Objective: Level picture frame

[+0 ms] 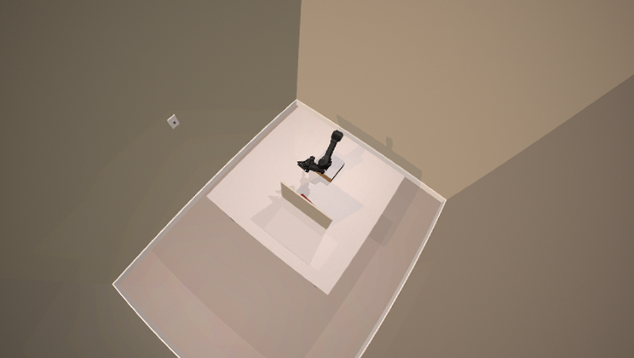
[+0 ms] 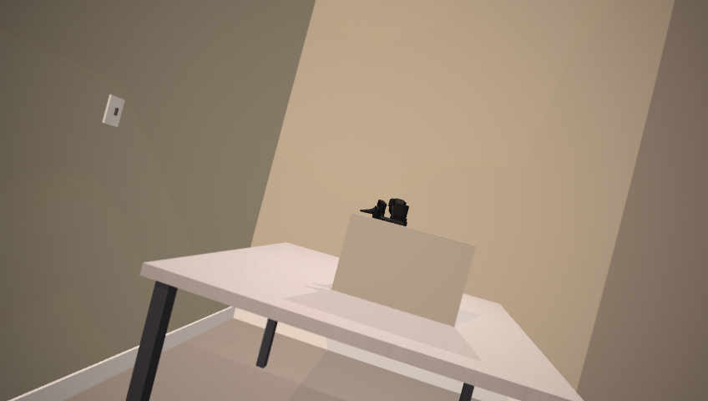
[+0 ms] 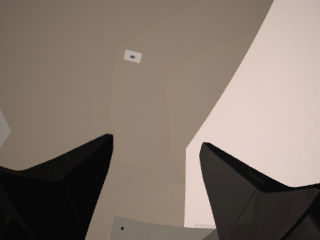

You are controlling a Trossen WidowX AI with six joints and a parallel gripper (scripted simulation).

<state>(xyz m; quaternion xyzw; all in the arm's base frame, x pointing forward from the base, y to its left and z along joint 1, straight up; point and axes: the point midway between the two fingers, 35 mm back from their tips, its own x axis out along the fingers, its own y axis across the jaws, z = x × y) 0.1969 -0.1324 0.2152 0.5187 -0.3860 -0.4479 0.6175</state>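
Observation:
The upright board stands on the table, its plain back toward the top and exterior views. The picture frame is on its hidden side; only a thin red edge shows behind the board in the top view. The frame's tilt and the screw cannot be seen. My gripper is open, fingers partly apart, with nothing between them. It is above the table on the arm's side of the board, near its left end in the top view. A greyish strip with a small dark dot shows low in the wrist view, probably the board.
The arm's base stands on a block on the white table. A wall switch plate is on the side wall, far beyond the table. The board casts shadows on the table.

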